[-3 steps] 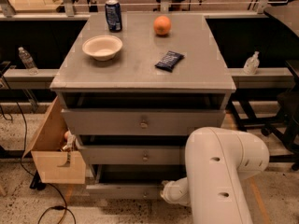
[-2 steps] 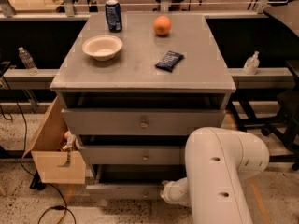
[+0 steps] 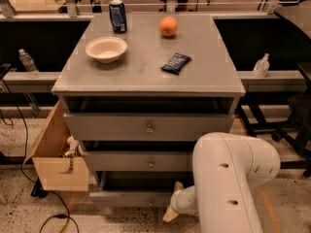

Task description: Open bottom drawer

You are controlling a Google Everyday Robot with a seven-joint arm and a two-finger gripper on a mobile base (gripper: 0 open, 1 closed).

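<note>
The grey cabinet (image 3: 146, 76) has three drawers. The bottom drawer (image 3: 126, 198) is the lowest, slimmest grey front, with a dark gap above it. Its knob is visible. My gripper (image 3: 174, 200) sits at the right part of that front, at the end of the white arm (image 3: 228, 178), which covers the cabinet's lower right. The two taller drawer fronts above show their knobs (image 3: 149, 128).
A tan cardboard box (image 3: 60, 171) hangs open at the cabinet's left. On top are a bowl (image 3: 106, 48), a can (image 3: 117, 16), an orange (image 3: 168, 26) and a dark packet (image 3: 176, 63). A cable (image 3: 53, 217) lies on the floor at left.
</note>
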